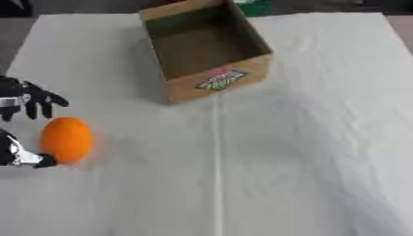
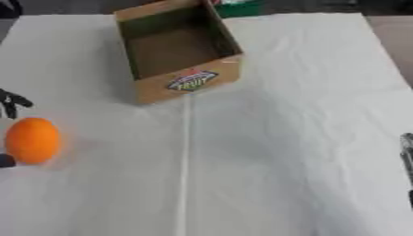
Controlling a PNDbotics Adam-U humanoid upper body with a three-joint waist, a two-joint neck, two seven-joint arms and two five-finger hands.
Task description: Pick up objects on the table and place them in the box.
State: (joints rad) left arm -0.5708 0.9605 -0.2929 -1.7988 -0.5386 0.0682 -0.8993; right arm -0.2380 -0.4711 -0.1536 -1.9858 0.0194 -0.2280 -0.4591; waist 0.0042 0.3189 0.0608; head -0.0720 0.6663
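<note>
1. With its fingers spread either side, the left hand brackets the orange, not yet closed on it.
2. Beyond the fingers, the box waits open-topped on the table.
3. Right hand: fingers can't be made out.

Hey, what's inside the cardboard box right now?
The cardboard box looks empty: its brown floor and inner walls show with nothing on them. The near wall hides the front strip of the floor. The orange sits on the table by the left hand.

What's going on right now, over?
Left hand open around orange, not gripping. Right hand barely visible at edge. Box empty, path clear.
</note>
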